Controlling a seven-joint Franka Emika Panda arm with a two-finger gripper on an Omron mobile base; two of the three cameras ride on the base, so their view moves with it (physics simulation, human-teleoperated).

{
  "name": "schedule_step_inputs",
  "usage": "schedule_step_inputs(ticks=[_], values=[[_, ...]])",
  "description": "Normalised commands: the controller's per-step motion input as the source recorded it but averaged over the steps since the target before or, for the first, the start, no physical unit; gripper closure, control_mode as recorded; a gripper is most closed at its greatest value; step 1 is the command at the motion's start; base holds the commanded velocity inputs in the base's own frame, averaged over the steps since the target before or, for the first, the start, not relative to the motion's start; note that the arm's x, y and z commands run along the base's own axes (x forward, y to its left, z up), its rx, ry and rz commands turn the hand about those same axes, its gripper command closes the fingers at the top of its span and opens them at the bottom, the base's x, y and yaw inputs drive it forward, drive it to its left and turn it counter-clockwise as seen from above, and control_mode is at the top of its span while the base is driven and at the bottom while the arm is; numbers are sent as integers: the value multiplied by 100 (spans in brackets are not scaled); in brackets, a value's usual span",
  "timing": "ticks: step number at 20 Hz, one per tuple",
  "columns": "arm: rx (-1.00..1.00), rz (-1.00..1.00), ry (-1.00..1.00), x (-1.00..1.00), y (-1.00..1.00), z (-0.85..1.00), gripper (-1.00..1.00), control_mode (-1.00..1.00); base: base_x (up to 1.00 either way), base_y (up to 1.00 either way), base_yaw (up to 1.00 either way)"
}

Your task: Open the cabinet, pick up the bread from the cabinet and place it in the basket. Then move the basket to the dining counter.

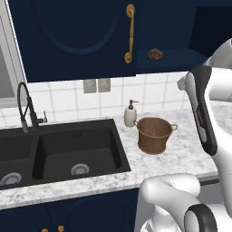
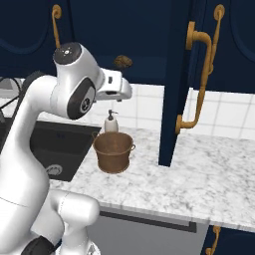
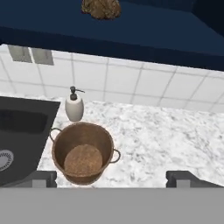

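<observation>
The cabinet (image 1: 77, 36) has its left door shut, and its right door (image 2: 174, 89) is swung out over the counter. The bread (image 1: 155, 54) (image 2: 123, 62) (image 3: 101, 8), a lumpy golden-brown roll, lies on the bare lower shelf. Below it the empty brown basket (image 1: 155, 134) (image 2: 113, 151) (image 3: 83, 151) stands upright on the marble counter. My gripper (image 3: 113, 178) is open with nothing between its fingers; it hovers above and in front of the basket, at about shelf level. The white hand (image 2: 117, 85) sits in front of the bread. The dining counter is out of view.
A white soap dispenser (image 1: 130, 114) (image 3: 74, 106) stands right behind the basket. The black sink (image 1: 63, 149) and its faucet (image 1: 27, 106) lie to the left. The open door with its brass handle (image 2: 201, 74) juts over the marble counter (image 2: 209, 169) on the right.
</observation>
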Motion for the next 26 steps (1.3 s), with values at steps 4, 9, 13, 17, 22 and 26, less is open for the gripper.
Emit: schedule_step_inputs(ticks=[4,9,13,17,22,26], values=[[27,-23,3,34,25,73,-100,-100,0,0,0],[30,-7,1,38,3,36,-100,-100,0,0,0],[-6,8,-14,77,14,0,-100,-100,0,0,0],[-10,10,-18,85,13,0,-100,-100,0,0,0],[0,8,-5,72,0,0,-100,-100,0,0,0],[-3,6,0,95,4,0,-100,-100,0,0,0]])
